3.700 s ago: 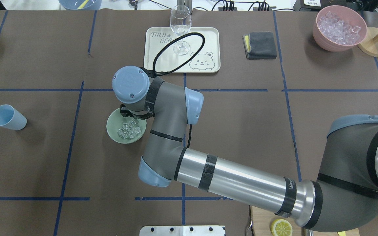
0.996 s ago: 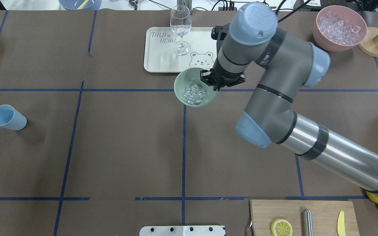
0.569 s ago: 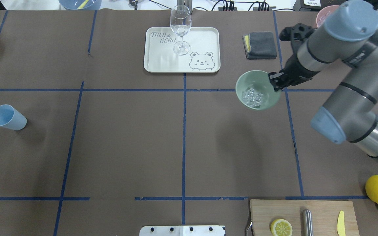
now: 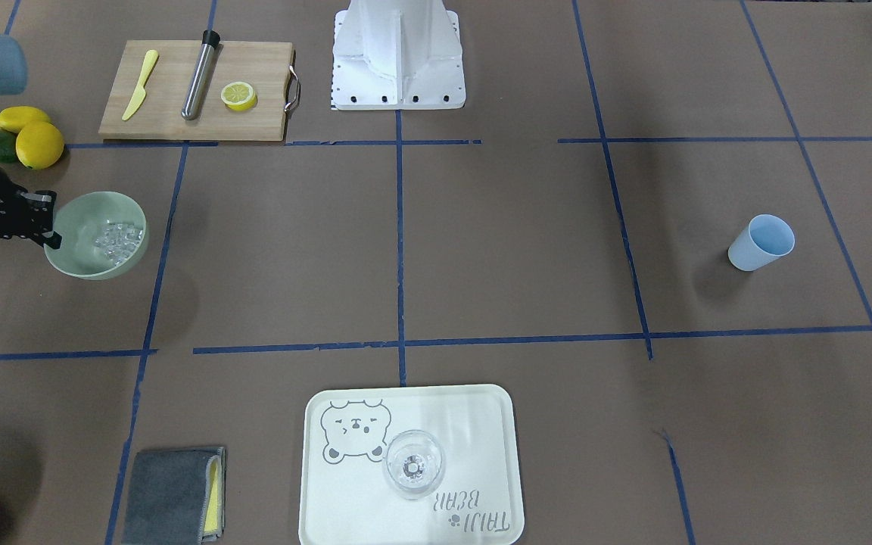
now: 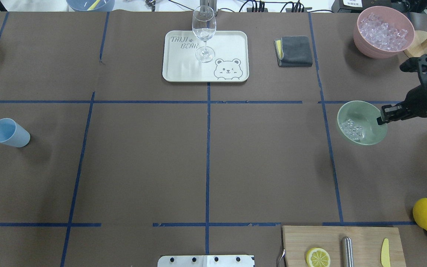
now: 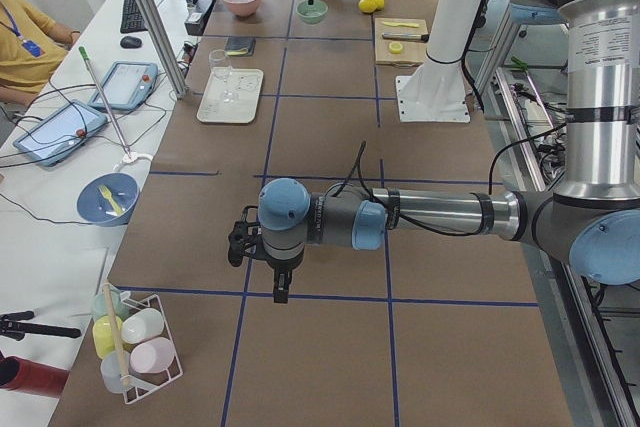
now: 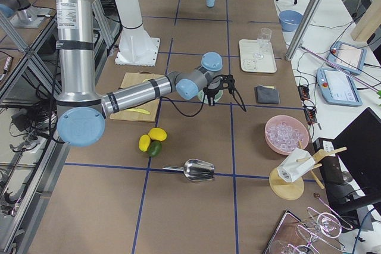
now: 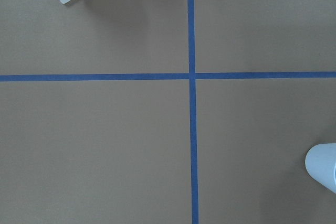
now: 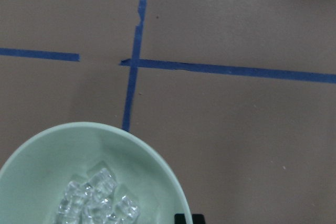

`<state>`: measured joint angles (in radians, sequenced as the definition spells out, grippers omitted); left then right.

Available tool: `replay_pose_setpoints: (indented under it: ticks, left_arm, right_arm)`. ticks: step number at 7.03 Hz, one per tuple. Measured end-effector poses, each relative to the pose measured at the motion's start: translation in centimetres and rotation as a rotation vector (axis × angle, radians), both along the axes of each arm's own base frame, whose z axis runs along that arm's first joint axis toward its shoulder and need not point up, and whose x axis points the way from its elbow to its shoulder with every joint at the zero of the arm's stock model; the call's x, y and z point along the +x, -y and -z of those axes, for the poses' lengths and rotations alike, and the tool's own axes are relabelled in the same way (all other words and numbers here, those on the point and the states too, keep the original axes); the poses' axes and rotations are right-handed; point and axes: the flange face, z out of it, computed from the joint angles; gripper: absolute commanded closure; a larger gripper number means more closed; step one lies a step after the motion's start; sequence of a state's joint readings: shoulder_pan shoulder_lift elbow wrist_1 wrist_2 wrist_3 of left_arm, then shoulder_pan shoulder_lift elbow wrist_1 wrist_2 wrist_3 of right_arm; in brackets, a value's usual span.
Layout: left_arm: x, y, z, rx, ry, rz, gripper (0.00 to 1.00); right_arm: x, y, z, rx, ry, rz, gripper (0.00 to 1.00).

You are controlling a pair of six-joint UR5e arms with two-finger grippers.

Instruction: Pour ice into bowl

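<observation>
1. The right pincer (image 5: 381, 119) is clamped on the rim of the sage-green bowl (image 5: 361, 109), gripping the side that faces the right edge of the surface (image 5: 258, 155).
2. The bowl is close to that right edge, roughly midway between the near and far edges.
3. The ice cubes (image 5: 351, 129) lie heaped inside the bowl, on the side away from the pincer.
4. The left pincer (image 6: 281, 294) hangs fingers-down over the left end; I cannot tell whether they are apart or together.
5. A light blue cup (image 5: 9, 132) stands near the left edge.
6. A pink bowl (image 5: 361, 40) of more cubes sits at the far right corner.
</observation>
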<state>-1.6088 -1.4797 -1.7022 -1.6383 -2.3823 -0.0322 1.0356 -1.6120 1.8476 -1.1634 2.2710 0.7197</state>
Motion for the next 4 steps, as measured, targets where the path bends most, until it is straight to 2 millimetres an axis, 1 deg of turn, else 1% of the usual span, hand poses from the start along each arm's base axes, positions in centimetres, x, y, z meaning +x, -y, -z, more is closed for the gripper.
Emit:
replay_pose_setpoints:
  ticks: [1, 2, 3, 4]
  left_arm:
    - [0.0, 0.0, 0.0, 0.0, 0.0, -0.001, 0.0]
    - [0.0, 0.1, 0.0, 0.001, 0.0, -0.001, 0.0]
    - [0.1, 0.1, 0.1, 0.002, 0.0, -0.001, 0.0]
    - [0.1, 0.1, 0.1, 0.004, 0.0, -0.001, 0.0]
  right_arm:
    - [0.8, -1.0, -2.9, 0.004, 0.003, -0.003, 1.0]
    - [1.1, -1.4, -5.9, 0.016, 0.011, -0.005, 1.0]
    - [1.3, -1.7, -8.4, 0.022, 0.015, -0.005, 1.0]
    - [1.3, -1.8, -9.8, 0.021, 0.015, -0.005, 0.94]
